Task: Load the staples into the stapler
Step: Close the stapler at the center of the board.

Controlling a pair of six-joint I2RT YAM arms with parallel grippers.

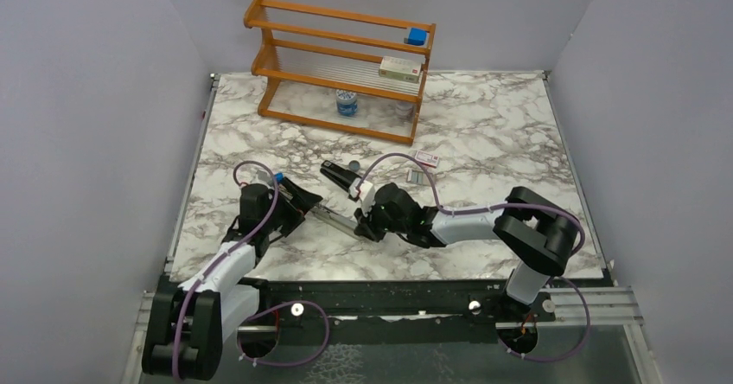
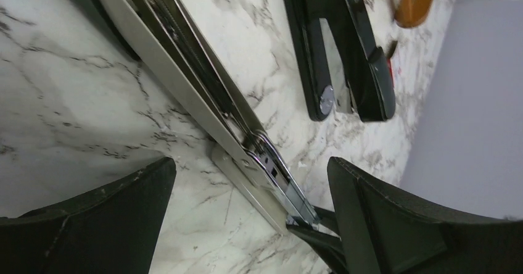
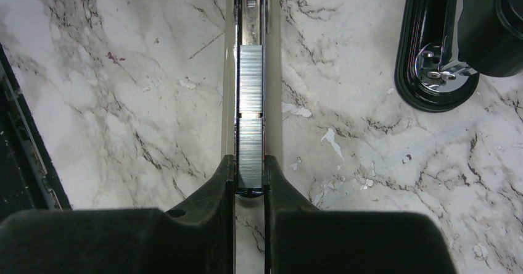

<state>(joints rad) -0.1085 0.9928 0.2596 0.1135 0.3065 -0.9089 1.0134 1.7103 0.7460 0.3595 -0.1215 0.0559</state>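
Black fingers of the right gripper stood narrow, pinching the near end of the silver channel of the stapler, whose long axis ran straight away from them along the counter. Two strips of staples lay end to end inside it, the nearer one between the fingertips. The left gripper gaped wide astride the channel's far end.
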